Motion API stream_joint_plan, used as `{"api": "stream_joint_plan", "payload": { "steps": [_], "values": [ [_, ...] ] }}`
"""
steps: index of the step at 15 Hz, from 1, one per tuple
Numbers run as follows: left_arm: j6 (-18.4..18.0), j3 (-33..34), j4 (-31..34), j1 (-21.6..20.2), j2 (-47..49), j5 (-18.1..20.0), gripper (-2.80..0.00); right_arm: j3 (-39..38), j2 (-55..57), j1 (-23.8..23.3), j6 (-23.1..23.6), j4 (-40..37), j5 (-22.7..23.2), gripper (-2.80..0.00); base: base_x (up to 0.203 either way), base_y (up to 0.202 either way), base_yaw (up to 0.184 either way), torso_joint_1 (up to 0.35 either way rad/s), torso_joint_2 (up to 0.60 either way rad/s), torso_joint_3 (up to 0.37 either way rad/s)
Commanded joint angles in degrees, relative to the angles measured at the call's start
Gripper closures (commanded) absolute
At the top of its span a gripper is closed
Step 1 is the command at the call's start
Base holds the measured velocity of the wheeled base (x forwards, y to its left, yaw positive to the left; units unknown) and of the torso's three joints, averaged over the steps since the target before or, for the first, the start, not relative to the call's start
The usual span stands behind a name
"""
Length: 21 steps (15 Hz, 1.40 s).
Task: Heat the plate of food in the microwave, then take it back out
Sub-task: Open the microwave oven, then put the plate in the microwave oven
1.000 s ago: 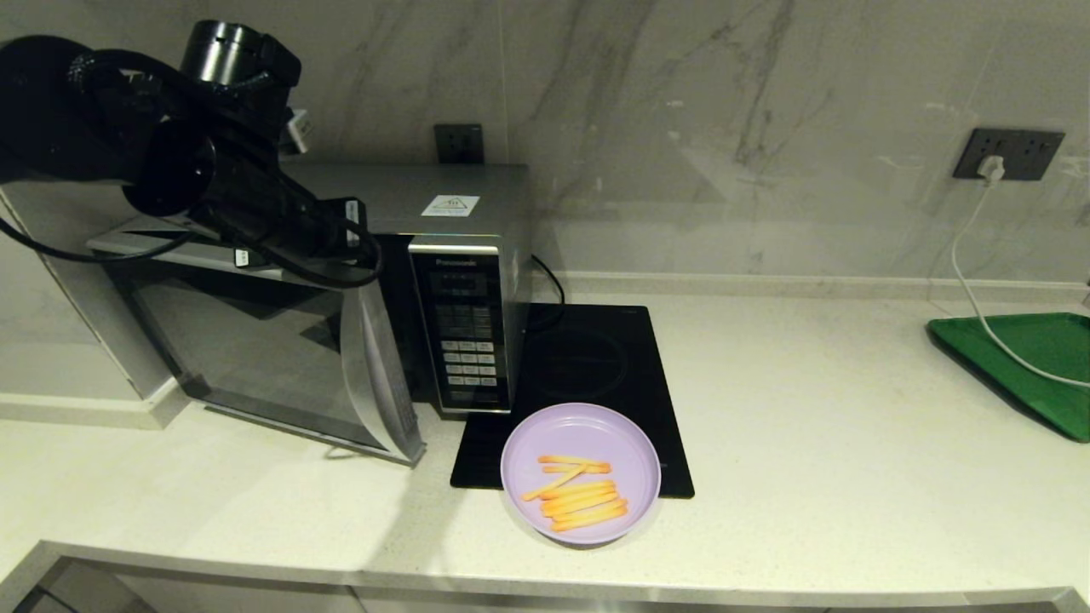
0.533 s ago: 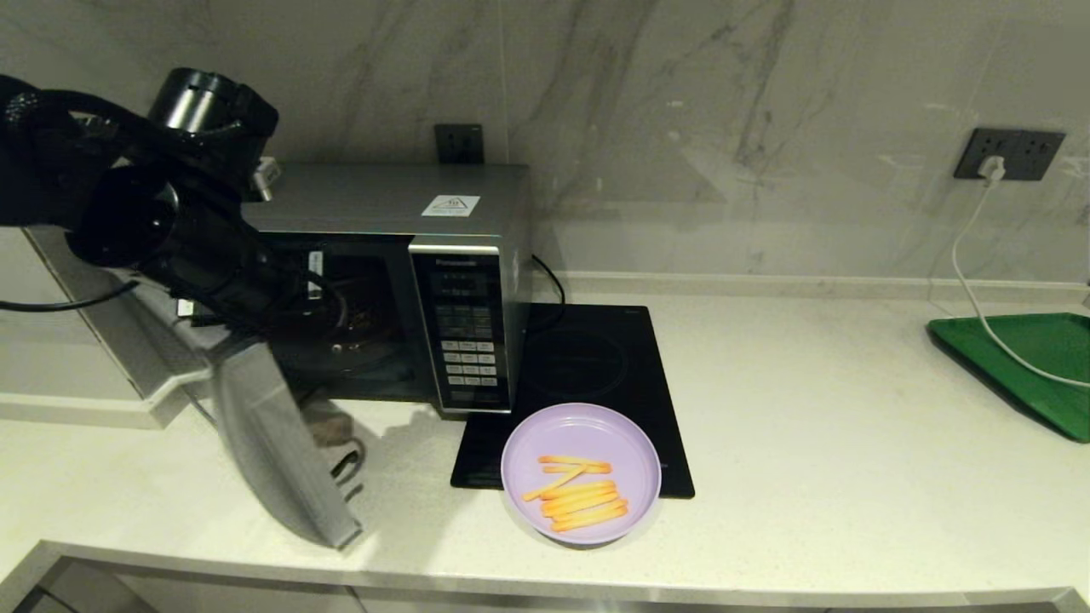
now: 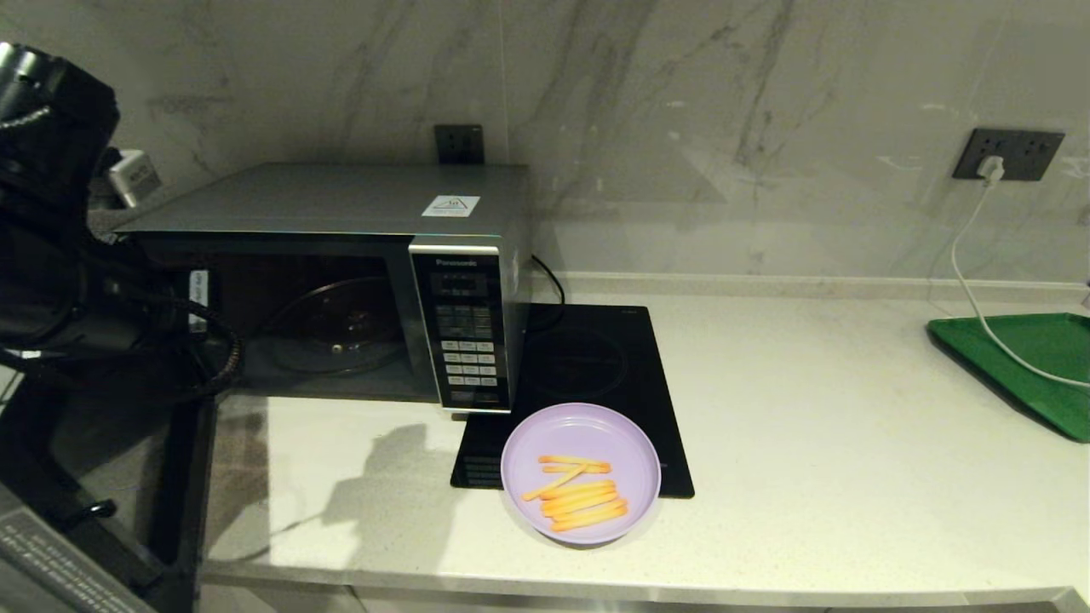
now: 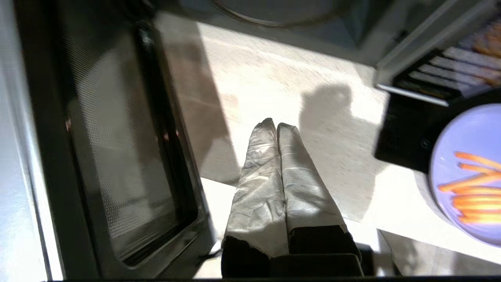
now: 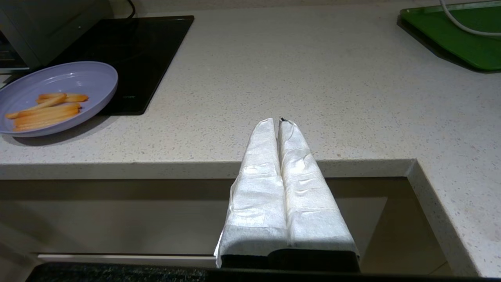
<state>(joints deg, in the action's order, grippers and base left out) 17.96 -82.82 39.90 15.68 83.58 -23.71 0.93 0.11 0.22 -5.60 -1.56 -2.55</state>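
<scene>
The microwave is standing open; the closed left hand is hovering beside its door, the plate of food lying right on the worktop; the right hand is closed.

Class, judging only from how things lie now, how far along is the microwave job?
Done: the microwave door stands wide open, its turntable bare. In hand: nothing is gripped; the left claw is shut and empty beside the door, and the right claw is shut by the counter edge. Left: the plate of fries, resting partly on the black hob, must go in, be heated and come out.
</scene>
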Motion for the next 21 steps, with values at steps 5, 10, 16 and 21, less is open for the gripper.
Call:
{"api": "stream_joint_plan", "payload": {
  "steps": [5, 10, 16, 21],
  "values": [
    [-2.4, 0.6, 1.7, 1.3, -4.7, -0.1, 0.00, 0.0, 0.0, 0.0, 0.0, 0.0, 0.0, 0.00, 0.000, 0.000, 0.000, 0.000, 0.00, 0.000],
    [-2.5, 4.8, 2.2, 5.5, -4.1, 5.5, 0.00, 0.0, 0.0, 0.0, 0.0, 0.0, 0.0, 0.00, 0.000, 0.000, 0.000, 0.000, 0.00, 0.000],
    [6.3, 7.1, 2.2, 13.9, 3.7, 15.8, 0.00, 0.0, 0.0, 0.0, 0.0, 0.0, 0.0, 0.00, 0.000, 0.000, 0.000, 0.000, 0.00, 0.000],
    [13.2, 6.5, -0.7, 23.2, 15.5, 15.5, 0.00, 0.0, 0.0, 0.0, 0.0, 0.0, 0.0, 0.00, 0.000, 0.000, 0.000, 0.000, 0.00, 0.000]
  ]
}}
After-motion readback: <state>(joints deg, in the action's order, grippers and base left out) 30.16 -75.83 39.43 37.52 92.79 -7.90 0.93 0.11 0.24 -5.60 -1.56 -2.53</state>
